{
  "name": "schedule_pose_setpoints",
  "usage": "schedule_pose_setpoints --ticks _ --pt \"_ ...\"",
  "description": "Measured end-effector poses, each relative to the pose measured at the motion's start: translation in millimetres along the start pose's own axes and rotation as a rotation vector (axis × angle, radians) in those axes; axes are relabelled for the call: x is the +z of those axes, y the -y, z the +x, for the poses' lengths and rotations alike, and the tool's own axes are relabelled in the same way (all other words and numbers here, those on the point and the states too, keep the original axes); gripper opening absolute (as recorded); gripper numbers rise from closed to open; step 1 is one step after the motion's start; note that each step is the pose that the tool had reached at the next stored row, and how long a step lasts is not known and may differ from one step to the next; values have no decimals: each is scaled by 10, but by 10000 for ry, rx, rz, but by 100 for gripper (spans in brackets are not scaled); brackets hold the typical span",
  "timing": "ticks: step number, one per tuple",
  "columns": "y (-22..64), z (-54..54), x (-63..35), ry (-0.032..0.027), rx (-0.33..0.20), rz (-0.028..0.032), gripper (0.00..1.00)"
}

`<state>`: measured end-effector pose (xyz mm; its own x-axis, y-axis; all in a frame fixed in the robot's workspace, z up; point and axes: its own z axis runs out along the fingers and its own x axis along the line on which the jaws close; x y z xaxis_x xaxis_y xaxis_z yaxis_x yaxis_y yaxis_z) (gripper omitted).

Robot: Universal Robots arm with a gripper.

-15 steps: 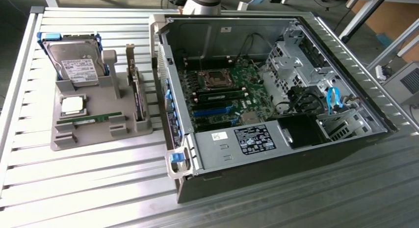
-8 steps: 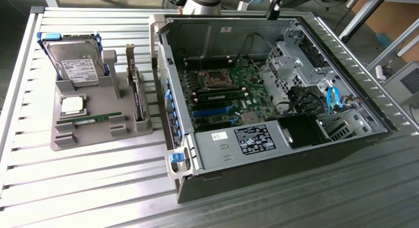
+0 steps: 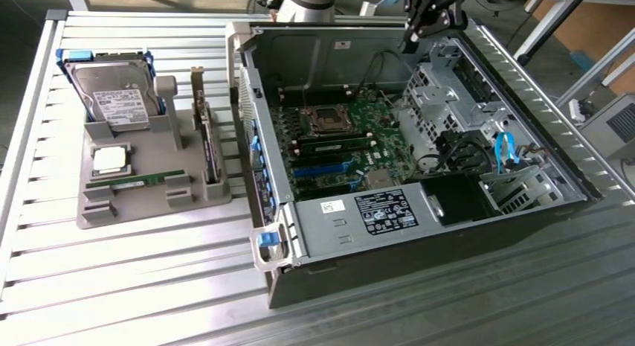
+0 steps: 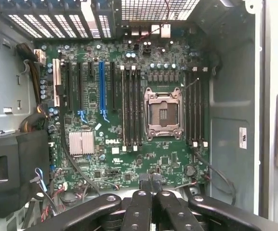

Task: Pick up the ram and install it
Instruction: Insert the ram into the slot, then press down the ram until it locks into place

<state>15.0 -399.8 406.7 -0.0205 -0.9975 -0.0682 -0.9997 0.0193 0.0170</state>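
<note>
Exterior view: the gripper hangs at one o'clock above the open case, fingers pressed together, holding nothing. The ram lies in the grey holder at nine o'clock.

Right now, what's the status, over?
Pincer shut, empty, above open case. One ram on tray, second stick on motherboard. Nothing blocking.

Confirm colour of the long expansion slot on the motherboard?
Blue; the long expansion slot stands out among black slots on the green motherboard. Best in the wrist view.
</note>
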Motion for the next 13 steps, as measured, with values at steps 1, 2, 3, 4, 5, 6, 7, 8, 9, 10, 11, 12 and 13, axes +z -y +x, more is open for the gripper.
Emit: schedule_pose_setpoints --ticks 1,2,3,4,5,6,7,8,9,10,11,12,13 --pt "29 4 46 -2 1 -5 11" --pt "57 7 96 -1 1 -12 11" --pt "59 7 108 -1 1 -12 11" --pt "59 7 108 -4 2 -13 11" --pt "60 8 110 -2 1 -12 11" --pt "60 8 110 -1 1 -12 11" --pt "60 7 110 -1 1 -12 11" --pt "60 7 110 -1 1 -12 11" --pt "60 7 110 -1 1 -12 11" --pt "60 7 110 -1 1 -12 11" --pt "55 12 116 2 0 -11 11" --pt "56 51 179 -1 -9 -27 11" --pt "57 95 225 -3 -34 -45 11"
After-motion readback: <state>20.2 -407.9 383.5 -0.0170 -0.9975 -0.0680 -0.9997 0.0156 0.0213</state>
